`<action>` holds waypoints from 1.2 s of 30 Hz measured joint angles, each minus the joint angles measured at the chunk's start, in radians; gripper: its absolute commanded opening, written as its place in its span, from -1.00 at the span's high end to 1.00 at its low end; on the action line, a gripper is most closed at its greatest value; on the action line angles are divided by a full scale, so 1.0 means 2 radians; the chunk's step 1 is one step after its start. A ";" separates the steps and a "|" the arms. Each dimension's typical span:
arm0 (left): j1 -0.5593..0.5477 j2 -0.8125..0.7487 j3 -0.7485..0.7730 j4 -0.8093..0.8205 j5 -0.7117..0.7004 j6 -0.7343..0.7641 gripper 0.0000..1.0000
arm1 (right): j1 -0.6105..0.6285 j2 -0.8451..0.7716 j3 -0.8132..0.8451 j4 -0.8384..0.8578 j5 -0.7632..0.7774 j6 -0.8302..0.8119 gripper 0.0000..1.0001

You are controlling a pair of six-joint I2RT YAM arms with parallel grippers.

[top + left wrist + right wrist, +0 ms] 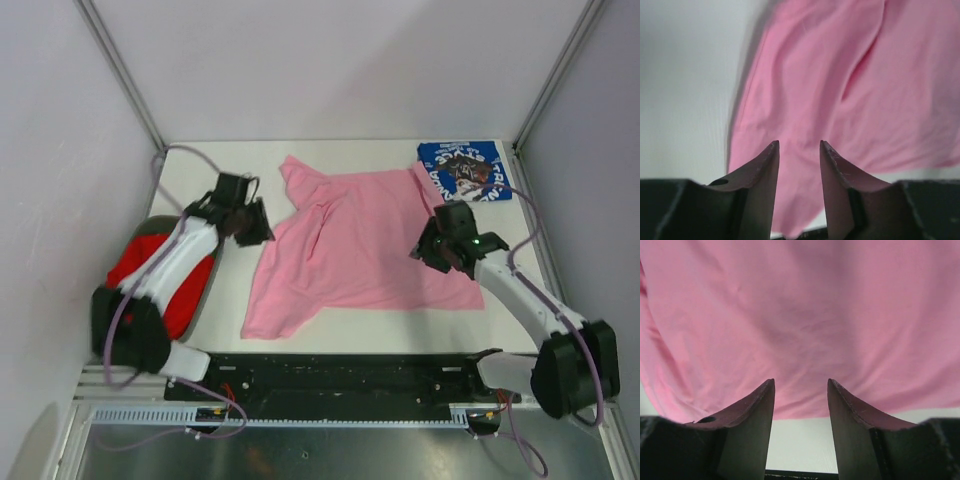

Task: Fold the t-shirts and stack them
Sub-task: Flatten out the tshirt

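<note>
Hovering both sets of jaws parted and empty at the left edge and over the right half of the soft, limp light pink t-shirt (360, 250), I'd pinch its side edges; thin cloth will sag.

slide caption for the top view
Left tool and right tool, both open, hover at the left edge and over the right half of the pink t-shirt; blue t-shirt behind.

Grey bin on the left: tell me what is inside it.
A red t-shirt fills the bin; the left arm crosses over its middle, and anything beneath the cloth is hidden.
</note>
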State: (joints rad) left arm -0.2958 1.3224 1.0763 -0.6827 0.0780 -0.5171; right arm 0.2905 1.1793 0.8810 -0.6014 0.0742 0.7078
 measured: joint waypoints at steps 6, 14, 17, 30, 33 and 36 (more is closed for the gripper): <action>0.000 0.229 0.140 0.045 -0.016 0.045 0.16 | 0.063 0.090 0.000 0.049 -0.006 -0.018 -0.01; 0.009 0.348 0.208 0.048 -0.024 0.076 0.14 | 0.087 0.127 0.000 0.083 -0.006 -0.040 0.00; 0.013 0.363 0.220 0.048 -0.025 0.080 0.14 | 0.090 0.138 0.000 0.089 -0.005 -0.047 0.00; 0.016 0.375 0.226 0.049 -0.025 0.077 0.41 | 0.097 0.179 0.000 0.098 -0.005 -0.054 0.03; 0.019 0.375 0.216 0.052 -0.027 0.071 0.78 | 0.097 0.180 0.000 0.098 -0.005 -0.054 0.03; 0.026 0.368 0.198 0.059 -0.035 0.059 0.97 | 0.097 0.182 0.000 0.098 -0.005 -0.054 0.03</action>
State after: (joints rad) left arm -0.2436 2.0575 1.4727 -0.5644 0.0071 -0.4000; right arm 0.4854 1.5433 0.8810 -0.4046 0.0650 0.6006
